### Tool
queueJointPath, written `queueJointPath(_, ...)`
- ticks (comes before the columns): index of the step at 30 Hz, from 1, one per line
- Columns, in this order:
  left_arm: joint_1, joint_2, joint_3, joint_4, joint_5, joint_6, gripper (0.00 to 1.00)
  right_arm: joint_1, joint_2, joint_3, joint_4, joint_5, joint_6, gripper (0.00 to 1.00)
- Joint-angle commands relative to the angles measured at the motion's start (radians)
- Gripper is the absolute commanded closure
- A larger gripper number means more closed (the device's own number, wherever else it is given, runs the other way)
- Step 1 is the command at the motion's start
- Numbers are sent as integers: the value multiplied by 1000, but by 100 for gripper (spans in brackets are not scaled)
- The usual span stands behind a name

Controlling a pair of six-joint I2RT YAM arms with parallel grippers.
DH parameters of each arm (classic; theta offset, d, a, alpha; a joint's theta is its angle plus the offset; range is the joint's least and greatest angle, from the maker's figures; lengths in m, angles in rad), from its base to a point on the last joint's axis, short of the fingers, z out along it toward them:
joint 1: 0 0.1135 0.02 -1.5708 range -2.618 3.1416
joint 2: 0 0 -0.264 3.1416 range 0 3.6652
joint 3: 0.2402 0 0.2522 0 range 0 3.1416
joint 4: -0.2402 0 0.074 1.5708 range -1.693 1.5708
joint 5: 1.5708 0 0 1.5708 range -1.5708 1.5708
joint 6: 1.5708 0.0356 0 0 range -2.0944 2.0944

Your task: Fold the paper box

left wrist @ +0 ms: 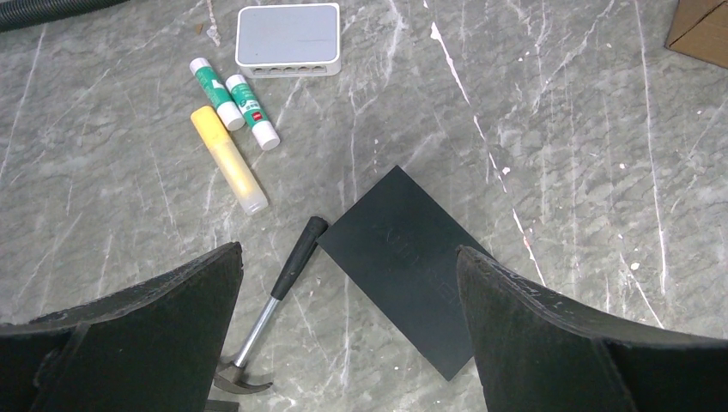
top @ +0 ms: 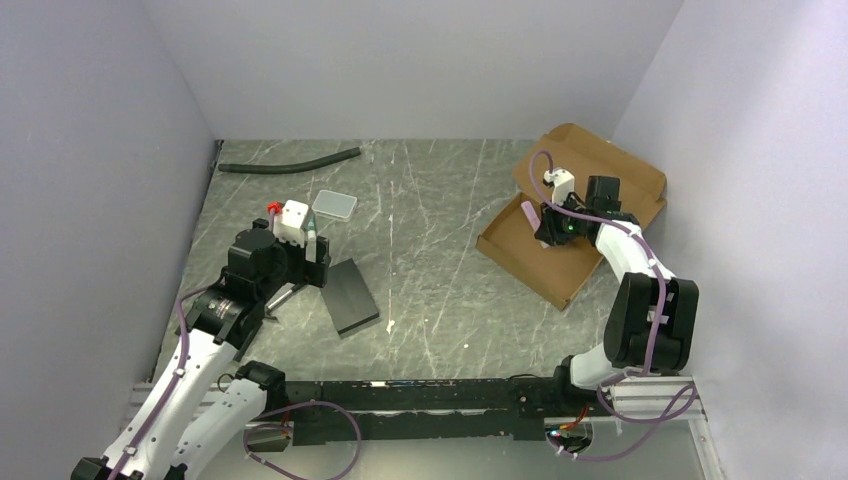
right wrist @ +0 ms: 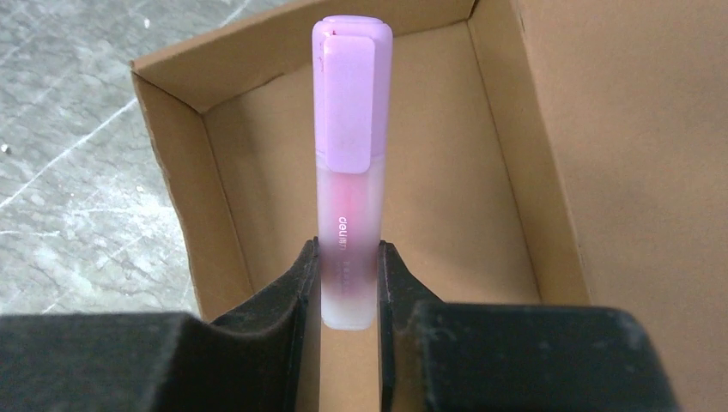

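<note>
The paper box is brown cardboard, an open shallow mailer at the far right, with its lid leaning back toward the wall. My right gripper hovers over its tray, shut on a purple highlighter. In the right wrist view the fingers clamp the lower end of the highlighter, which points over the tray floor of the box. My left gripper is open and empty at the left. In the left wrist view the left gripper is above a black slab.
A small hammer lies beside the slab. Two green glue sticks, a yellow marker and a grey switch box lie beyond. A black hose lies at the back left. Walls close in on both sides.
</note>
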Motion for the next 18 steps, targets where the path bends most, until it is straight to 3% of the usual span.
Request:
queueJointPath(1,4,-6,2,38,16,25,0,-6,-11,45,0,23,-19,70)
queueJointPath(11,4,-9,0,39,14,25,0,-6,-4,46,-4,18,-20,45)
queueJointPath(18,4,-6,-1,39,15,25,1,-6,-11,48,-7,3,-23,38)
